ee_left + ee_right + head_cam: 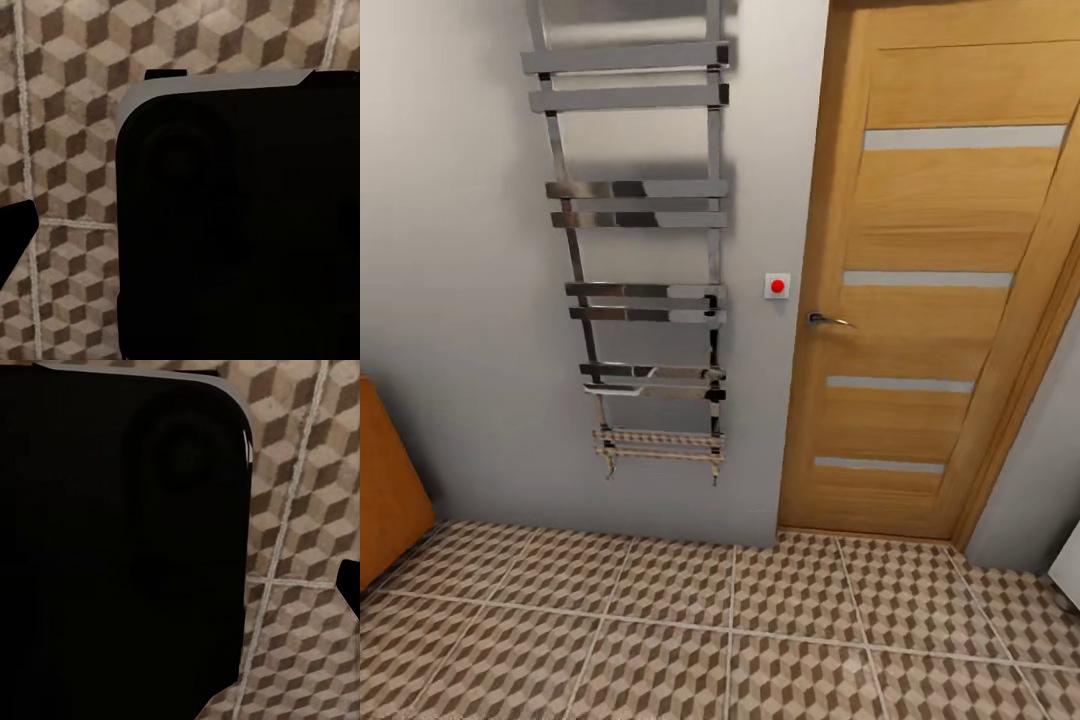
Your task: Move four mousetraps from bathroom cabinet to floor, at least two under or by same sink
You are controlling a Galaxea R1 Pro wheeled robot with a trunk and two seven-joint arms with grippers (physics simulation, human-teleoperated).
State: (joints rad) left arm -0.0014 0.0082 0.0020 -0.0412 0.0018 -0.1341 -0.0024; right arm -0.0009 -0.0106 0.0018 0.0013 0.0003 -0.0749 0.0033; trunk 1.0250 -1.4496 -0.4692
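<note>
The mousetraps and the sink are out of view. An orange-brown corner of the cabinet point(385, 480) juts in at the left edge of the head view. The bathroom floor point(760, 620) with its brown and beige cube pattern spreads across the lower part. Both wrist views look down at the same tiles, the floor point(67, 90) and the floor point(300, 510), past a large black part of the robot. A dark tip that may be a finger point(13, 236) shows in the left wrist view, and a similar dark tip point(351, 589) in the right wrist view. Whether the jaws are open or shut is unclear.
A chrome towel radiator point(640, 250) hangs on the grey wall straight ahead. To its right are a small white switch with a red dot point(777, 286) and a closed wooden door point(930, 280) with a chrome handle point(826, 319). A white object's edge point(1068, 570) shows at the far right.
</note>
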